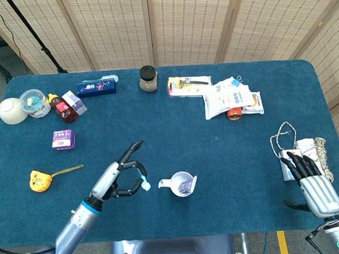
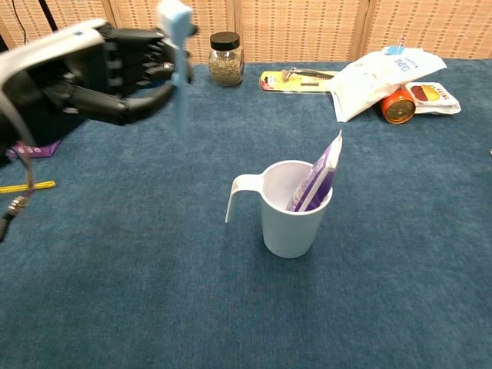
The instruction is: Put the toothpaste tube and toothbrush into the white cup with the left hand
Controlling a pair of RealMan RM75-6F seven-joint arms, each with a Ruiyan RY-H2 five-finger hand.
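Note:
The white cup (image 1: 181, 184) (image 2: 290, 207) stands near the table's front middle, handle pointing left. A purple toothpaste tube (image 2: 315, 181) (image 1: 187, 187) leans inside it, top sticking out. My left hand (image 1: 120, 176) (image 2: 100, 73) is raised left of the cup and grips a light blue toothbrush (image 1: 143, 179) (image 2: 178, 65), held nearly upright with the bristle head on top in the chest view. My right hand (image 1: 313, 185) rests at the table's front right with its fingers apart, holding nothing.
Along the back stand a jar (image 1: 148, 78), a blue box (image 1: 96, 87), a razor pack (image 1: 188, 85) and white packets (image 1: 231, 98). At the left are a bowl (image 1: 11, 111), bottles, a purple box (image 1: 63, 139) and a yellow toy (image 1: 39, 180). Cord and a box (image 1: 290, 153) lie beside my right hand.

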